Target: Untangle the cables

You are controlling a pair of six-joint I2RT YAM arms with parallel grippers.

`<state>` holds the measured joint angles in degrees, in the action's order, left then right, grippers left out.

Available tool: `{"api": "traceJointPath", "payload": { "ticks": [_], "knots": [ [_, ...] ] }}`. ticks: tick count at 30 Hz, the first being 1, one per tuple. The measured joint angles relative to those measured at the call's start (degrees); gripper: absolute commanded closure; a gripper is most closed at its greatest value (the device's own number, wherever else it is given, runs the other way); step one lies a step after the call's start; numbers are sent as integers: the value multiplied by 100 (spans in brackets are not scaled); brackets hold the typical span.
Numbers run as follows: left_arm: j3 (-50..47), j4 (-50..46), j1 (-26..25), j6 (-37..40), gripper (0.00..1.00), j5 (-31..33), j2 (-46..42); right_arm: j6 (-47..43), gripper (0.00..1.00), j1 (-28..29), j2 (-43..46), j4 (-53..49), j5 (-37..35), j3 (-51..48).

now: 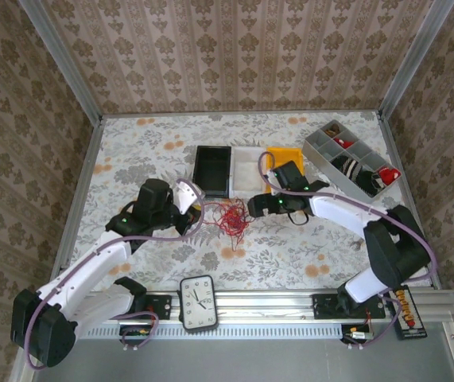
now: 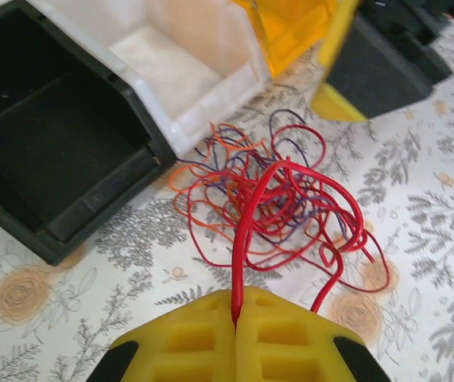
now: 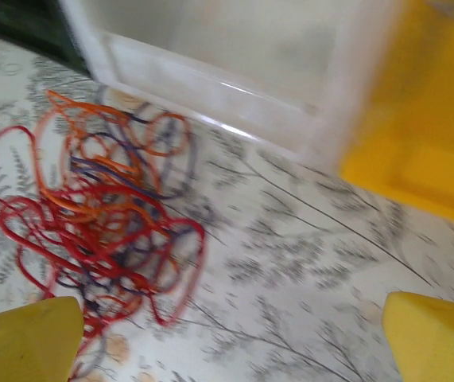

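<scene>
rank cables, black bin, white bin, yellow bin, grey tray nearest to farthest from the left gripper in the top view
1. cables, right at its tips
2. black bin, just beyond, left of the row
3. white bin, mid row
4. yellow bin, right of white
5. grey tray, far right

Soft, even daylight fills the overhead view, bright enough to wash the table [image 1: 131, 143] pale, and only faint shadows lie under the arms. The left wrist view is sharp at its centre, where the cables [image 2: 290, 199] read crisply, while the white bin [image 2: 219, 111] at upper middle is overexposed. Motion blur smears the whole right wrist view: the cables [image 3: 107, 207] streak at left, and the white bin [image 3: 211, 87] at top glares, soft-edged.
</scene>
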<state>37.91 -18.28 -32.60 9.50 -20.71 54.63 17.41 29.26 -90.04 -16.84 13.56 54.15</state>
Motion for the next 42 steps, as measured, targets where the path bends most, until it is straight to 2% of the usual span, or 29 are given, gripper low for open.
{"api": "traceJointPath", "payload": {
  "ticks": [9,13,17,18,22,24,29,35,42],
  "knots": [
    [-131,-210,-37,216,100,-72,-74,-455,2,673,-1362,-374,208,1311],
    [-177,-203,-37,238,100,57,-136,-577,3,868,-1904,-920,-122,1722],
    [-304,-44,-37,238,100,533,-496,-544,7,911,-2096,-1217,-483,1904],
    [-348,37,-31,238,100,693,-640,-522,15,887,-2098,-1270,-553,1908],
    [-400,321,109,232,100,1095,-1139,-376,61,509,-2109,-1333,-428,1818],
    [-404,479,251,205,100,1224,-1338,-323,72,195,-2092,-1272,-122,1676],
    [-415,756,518,52,100,1373,-1541,-153,73,-297,-1753,-966,439,1067],
    [-442,1093,852,-142,100,1641,-1600,22,81,-535,-1408,-682,590,509],
    [-378,1414,1408,-308,100,1685,-1816,109,81,-671,-1303,-551,750,321]
  ]
}}
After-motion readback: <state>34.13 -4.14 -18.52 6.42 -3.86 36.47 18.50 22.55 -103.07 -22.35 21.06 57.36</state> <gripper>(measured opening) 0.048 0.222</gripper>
